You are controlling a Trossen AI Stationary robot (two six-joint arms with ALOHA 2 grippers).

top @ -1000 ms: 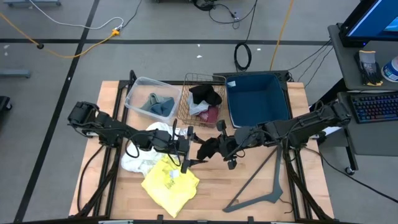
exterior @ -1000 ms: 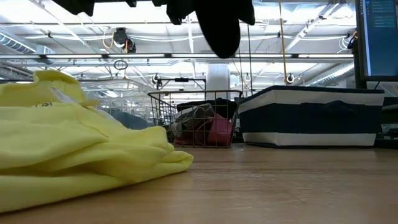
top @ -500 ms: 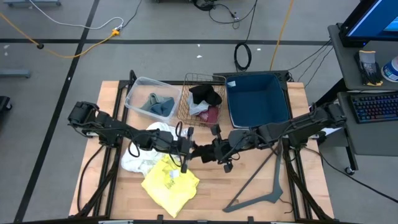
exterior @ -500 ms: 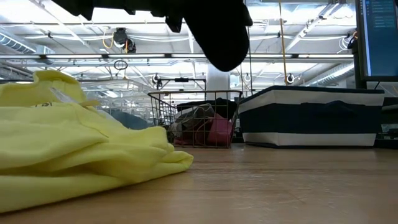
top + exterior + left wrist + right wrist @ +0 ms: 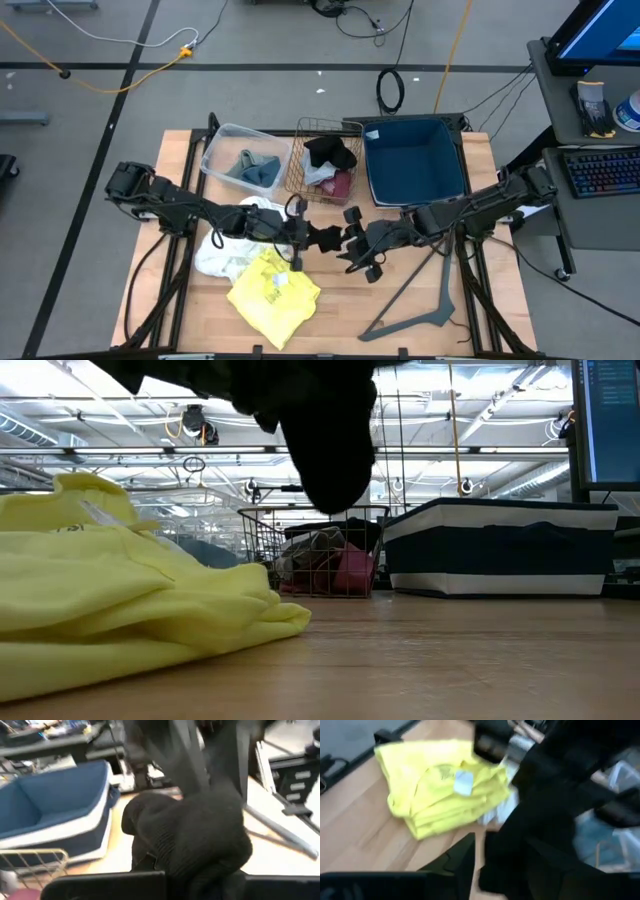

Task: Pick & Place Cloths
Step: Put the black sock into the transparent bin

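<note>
A black cloth (image 5: 325, 238) hangs above the middle of the table between my two grippers, and the low view shows its lower end (image 5: 325, 450) clear of the wood. My left gripper (image 5: 308, 236) is shut on its left end. My right gripper (image 5: 347, 246) stands at its right end, fingers apart in the right wrist view (image 5: 505, 850). The yellow cloth (image 5: 272, 290) lies bunched on the table near the front, its far edge against a white cloth (image 5: 235, 250). My left gripper pinches a bunched end of the black cloth (image 5: 192, 867) between its two fingers, coming in nearly level from the table's left side. The cloth is lifted clear and sags below the fingers. My right gripper: I cannot tell whether its fingers touch the cloth.
At the far edge stand a clear bin (image 5: 222, 140) with a teal-blue cloth, a wire basket (image 5: 300, 165) with black and maroon cloths, and a blue bin (image 5: 415, 160). A grey hanger (image 5: 425, 300) lies at the front right.
My right gripper has carried the black cloth a little down, beside my left gripper. The cloth now sits against the left gripper's fingers and hangs lower over the table than before.
</note>
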